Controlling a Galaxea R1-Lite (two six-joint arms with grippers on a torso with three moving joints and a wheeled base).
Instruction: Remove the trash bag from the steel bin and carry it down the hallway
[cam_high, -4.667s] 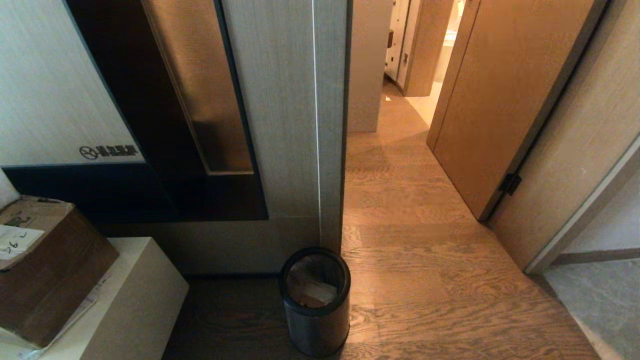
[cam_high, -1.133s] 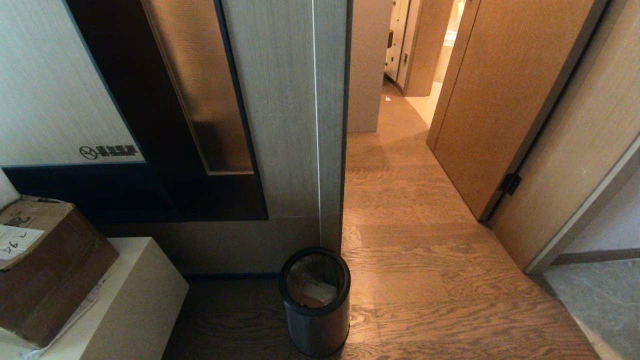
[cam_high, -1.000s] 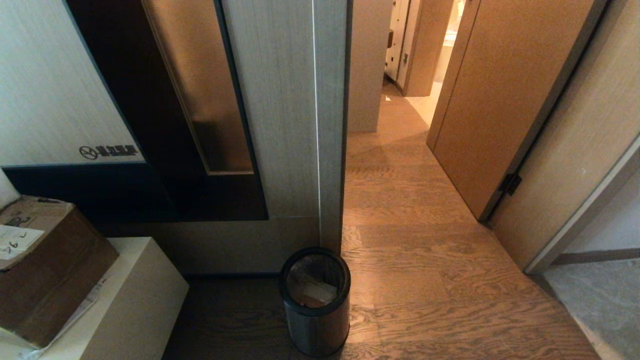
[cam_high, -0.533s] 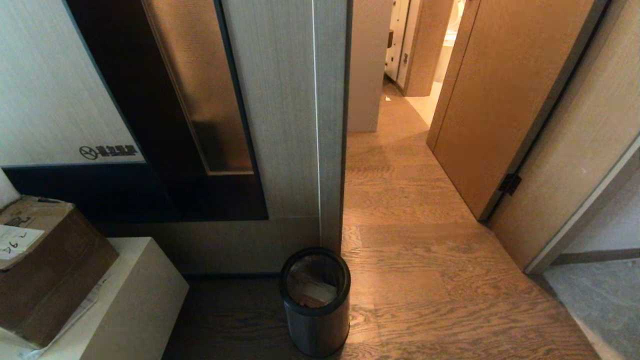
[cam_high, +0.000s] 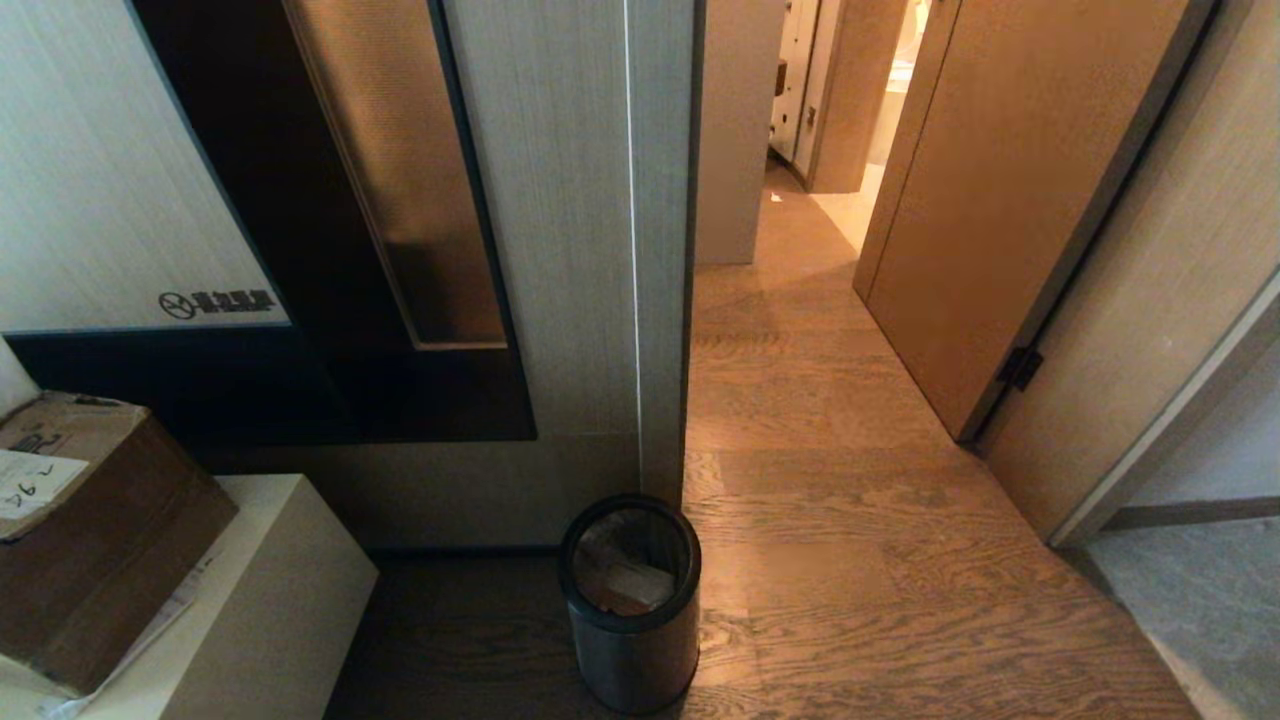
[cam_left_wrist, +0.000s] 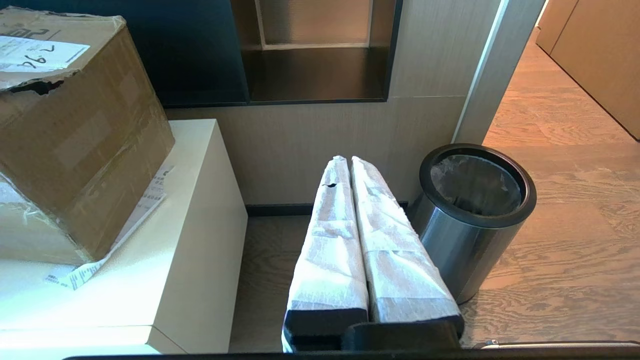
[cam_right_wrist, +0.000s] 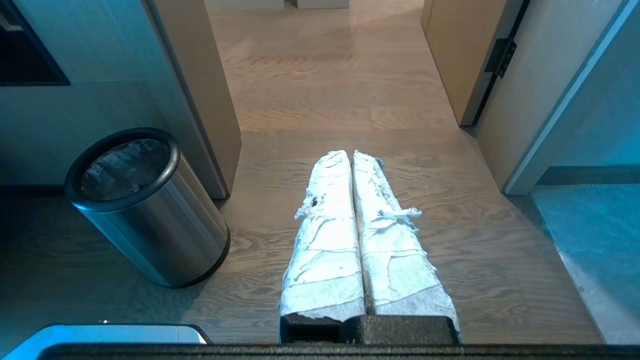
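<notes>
The steel bin (cam_high: 632, 640) stands on the wooden floor against a wall corner, low in the head view. The trash bag (cam_high: 625, 580) lines it, with pale scraps showing inside. In the left wrist view the steel bin (cam_left_wrist: 465, 250) is just beside my left gripper (cam_left_wrist: 348, 159), whose white-wrapped fingers are pressed together and hold nothing. My right gripper (cam_right_wrist: 350, 152) is shut and empty too, hanging over bare floor with the steel bin (cam_right_wrist: 155, 235) off to one side. The trash bag (cam_right_wrist: 122, 167) shows as crinkled plastic under the black rim. Neither arm appears in the head view.
A cardboard box (cam_high: 90, 530) sits on a low cream cabinet (cam_high: 270, 600) left of the bin. The hallway (cam_high: 800, 400) runs ahead past an open wooden door (cam_high: 1000, 200) on the right. A grey-floored doorway (cam_high: 1200, 590) opens at the near right.
</notes>
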